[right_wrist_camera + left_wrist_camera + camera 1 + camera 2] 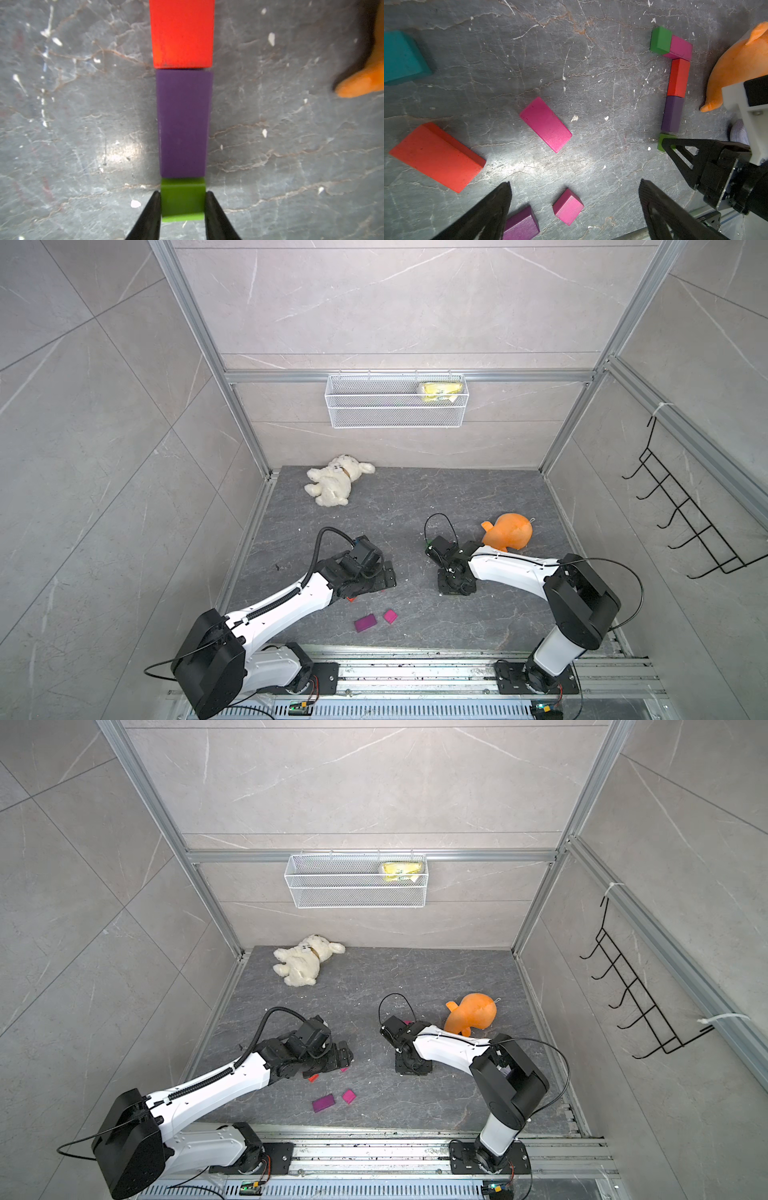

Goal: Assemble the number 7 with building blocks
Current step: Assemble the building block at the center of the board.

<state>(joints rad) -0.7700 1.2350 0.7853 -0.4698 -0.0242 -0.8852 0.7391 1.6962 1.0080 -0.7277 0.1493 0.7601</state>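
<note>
You are working on the dark stone table (415,497), with the orange plush toy (509,535) just beside the build. The number 7 (677,83) lies flat between that toy and the loose building blocks (546,124); in both top views the right arm covers nearly all of it. Its long axis is the column: magenta corner, then red, then purple, laid end to end and running toward the base rail. The short bar, a green square against the magenta, turns off at the far end, away from the toy.

The left gripper (575,182) hangs spread wide and empty over the spare blocks. The right gripper (182,194) pinches the green square block (182,205) by its two sides at the foot of the column, touching the purple block (184,124).

By the look of it, you are placing the last stem piece. The next move calls for a clean release and a straight lift, so the jaws do not drag the square out of line.
</note>
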